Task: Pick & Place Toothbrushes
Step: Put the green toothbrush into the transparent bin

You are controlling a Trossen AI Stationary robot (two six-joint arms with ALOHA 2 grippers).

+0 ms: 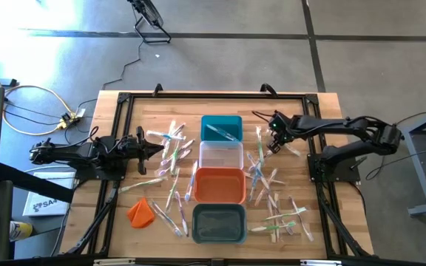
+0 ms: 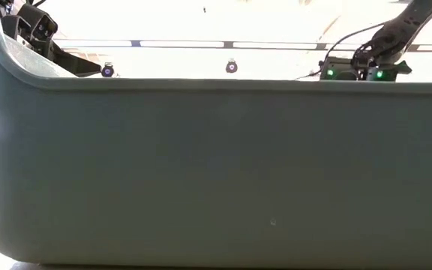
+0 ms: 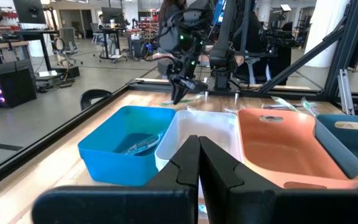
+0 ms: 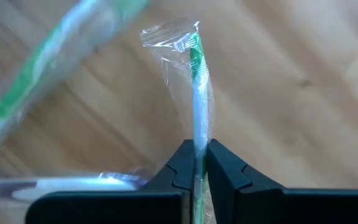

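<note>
Toothbrushes (image 1: 276, 210) lie scattered on the wooden table (image 1: 324, 111) either side of the bin row, one already in the teal bin (image 1: 221, 128). The right gripper (image 4: 196, 163) pinches a green-and-white toothbrush (image 4: 197, 93), sealed in crinkly clear wrap, just right of the clear bin (image 1: 221, 154). It looks light and stiff, but the film is likely slippery, so a mid-handle hold suits best. The left gripper (image 3: 199, 165), clenched on nothing, waits left of the bins.

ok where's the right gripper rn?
High view: the right gripper is on the table's right side, just right of the teal bin, shut on a wrapped green toothbrush.
</note>
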